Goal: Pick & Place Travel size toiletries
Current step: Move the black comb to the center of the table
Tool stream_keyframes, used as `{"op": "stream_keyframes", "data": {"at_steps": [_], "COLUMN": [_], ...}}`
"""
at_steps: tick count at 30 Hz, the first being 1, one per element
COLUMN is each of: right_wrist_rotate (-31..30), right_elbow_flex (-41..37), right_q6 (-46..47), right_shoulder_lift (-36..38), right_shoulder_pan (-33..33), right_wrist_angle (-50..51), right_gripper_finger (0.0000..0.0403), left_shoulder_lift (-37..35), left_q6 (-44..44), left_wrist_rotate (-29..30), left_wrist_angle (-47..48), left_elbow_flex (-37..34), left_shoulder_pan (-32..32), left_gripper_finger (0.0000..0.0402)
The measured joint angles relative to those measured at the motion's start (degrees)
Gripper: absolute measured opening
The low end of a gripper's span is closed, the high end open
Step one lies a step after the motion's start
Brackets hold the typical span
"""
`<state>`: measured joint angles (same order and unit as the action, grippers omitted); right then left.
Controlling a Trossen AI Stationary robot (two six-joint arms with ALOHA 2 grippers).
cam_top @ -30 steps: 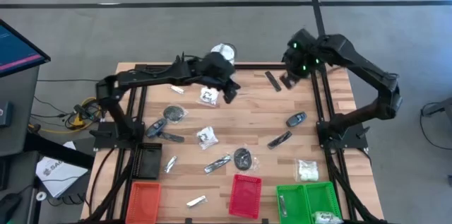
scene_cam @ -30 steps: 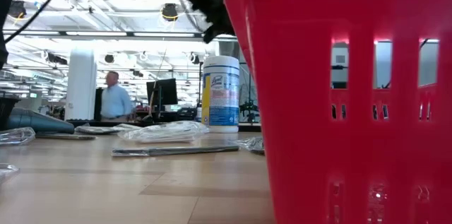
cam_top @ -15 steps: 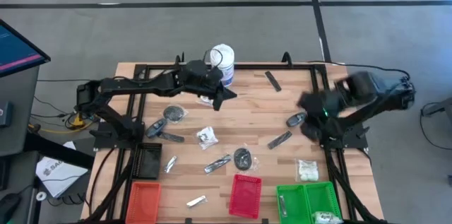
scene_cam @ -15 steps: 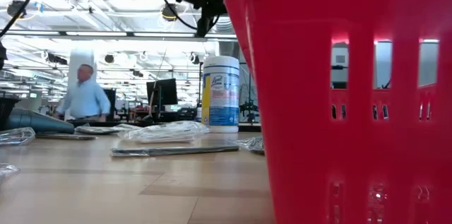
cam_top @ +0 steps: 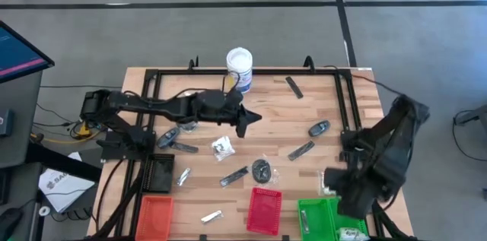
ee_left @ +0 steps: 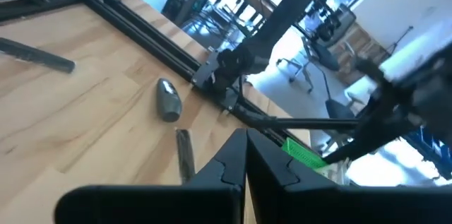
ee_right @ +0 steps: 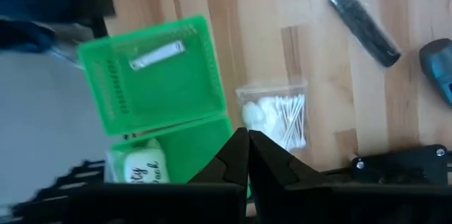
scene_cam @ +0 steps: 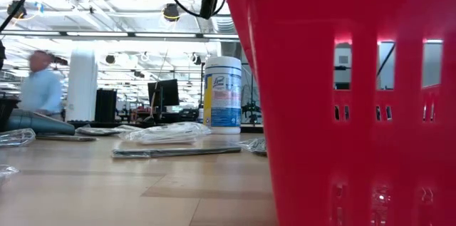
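Observation:
Toiletries lie scattered on the wooden table: a clear packet (cam_top: pixel 223 146), a dark disc (cam_top: pixel 262 169), a black stick (cam_top: pixel 301 150), a grey-blue pod (cam_top: pixel 319 128), a comb (cam_top: pixel 293 87) and a silvery tube (cam_top: pixel 234 175). My left gripper (cam_top: pixel 246 119) hangs shut above the table's middle, touching nothing; its wrist view shows the shut fingers (ee_left: pixel 245 146) over the pod (ee_left: pixel 168 99) and stick (ee_left: pixel 185 155). My right gripper (cam_top: pixel 335 184) is shut and empty (ee_right: pixel 247 143), raised above a clear packet of cotton swabs (ee_right: pixel 274 114) beside the green tray (ee_right: pixel 159 83).
A white tub with a blue label (cam_top: pixel 238 66) stands at the far edge. The red tray (cam_top: pixel 264 209), orange tray (cam_top: pixel 154 214) and green tray (cam_top: pixel 335 214) sit along the near edge; the green one holds a silvery item (ee_right: pixel 157 54) and a white pack (ee_right: pixel 145 167). A person walks behind the table (scene_cam: pixel 39 90).
My left arm has swung from the far edge by the tub toward the table's middle and stretched out higher. My right arm has swept from the far right corner toward the near right edge, ending above the swab packet and green tray. The person behind has walked left.

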<state>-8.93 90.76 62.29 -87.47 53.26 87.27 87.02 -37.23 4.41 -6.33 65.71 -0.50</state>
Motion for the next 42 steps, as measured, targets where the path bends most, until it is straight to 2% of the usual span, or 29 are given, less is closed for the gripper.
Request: {"op": "stream_keyframes", "data": {"at_steps": [5, 12, 20, 23, 27, 32, 42], "right_wrist_rotate": [0.02, 0.76, 2.69, 3.26, 7.97, 9.38, 10.01], "right_elbow_flex": [0.00, 0.00, -0.11, -2.22, -8.41, -12.68, -13.31], "right_q6": [-2.95, -9.30, -13.40, -13.83, -11.58, -5.49, -9.26], "right_shoulder_lift": [-5.03, -10.81, -15.89, -16.36, -16.36, -16.38, -16.39], "right_shoulder_pan": [1.30, 0.68, -0.58, -0.58, -0.56, -0.08, -1.91], "right_wrist_angle": [-2.69, -11.32, -13.97, -18.75, -27.00, -27.26, -30.34], "right_gripper_finger": [0.0000, 0.0000, 0.0000, 0.0000, 0.0000, 0.0000, 0.0000], "left_shoulder_lift": [0.00, 0.00, 0.00, 0.00, 0.00, 0.00, 0.00], "left_q6": [-1.92, -2.76, -4.03, -4.03, -3.94, -3.74, -2.14], "left_wrist_rotate": [3.73, 6.78, 9.26, 9.28, 9.30, 9.30, 9.30], "left_wrist_angle": [-0.67, -0.76, -1.12, -1.18, -1.19, -1.20, -1.20], "left_elbow_flex": [0.00, 0.00, 0.00, 0.00, 0.00, 0.00, 0.00], "left_shoulder_pan": [3.05, 5.61, 8.63, 9.60, 10.32, 10.32, 10.32], "left_gripper_finger": [0.0001, 0.0001, 0.0001, 0.0001, 0.0001, 0.0001, 0.0001]}}
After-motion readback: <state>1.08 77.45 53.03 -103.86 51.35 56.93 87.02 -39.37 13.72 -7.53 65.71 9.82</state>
